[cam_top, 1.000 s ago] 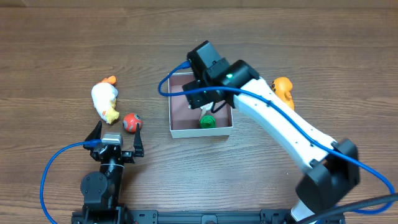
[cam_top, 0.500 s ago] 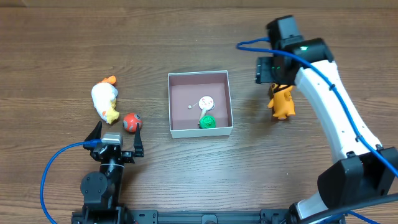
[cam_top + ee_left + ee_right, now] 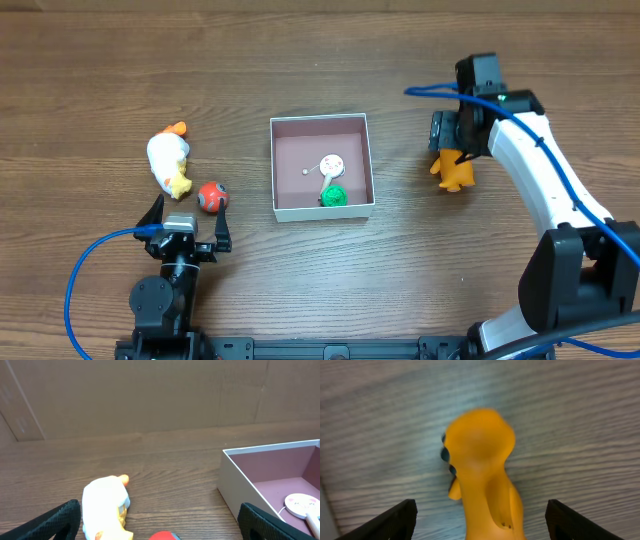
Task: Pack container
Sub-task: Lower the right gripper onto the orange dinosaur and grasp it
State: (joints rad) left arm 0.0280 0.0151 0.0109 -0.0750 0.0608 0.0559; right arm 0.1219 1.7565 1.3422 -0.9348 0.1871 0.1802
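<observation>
Layout: the container (image 3: 295, 188) sat at mid-desk, open side up, pink floor showing. Two items lay inside: a green toy (image 3: 333, 196) against the near wall and a white round piece (image 3: 331, 163) just beyond it. The left part of the floor was bare, so room remained.

The right hand (image 3: 452, 145) hovered over the orange toy (image 3: 480, 455), which lay on the desk (image 3: 100, 60) right of the container and apart from it. In the wrist view both fingers stood spread, one on each side of the toy, with bare wood between each finger and the toy. The hand was released, grasping nothing. Judgement: this straddle was a line-up for a pick, with the fingers set across the toy's narrow width so that closing would catch its body.

The left hand (image 3: 189, 222) rested at the near left, fingers fully apart and empty. The red ball (image 3: 211, 196) lay just beyond its fingertips, and the white-and-yellow toy (image 3: 168, 163) a little farther and to the left. Judgement: this arm was parked clear of the other's work, and these two toys, lying on its side, were probably its share.

Progress estimate: two in, three out.

Risk: the orange toy looked rounded and smooth, so an off-centre pinch could squeeze it out. The wrist picture was blurred, so the hand's height above the toy could not be told.
</observation>
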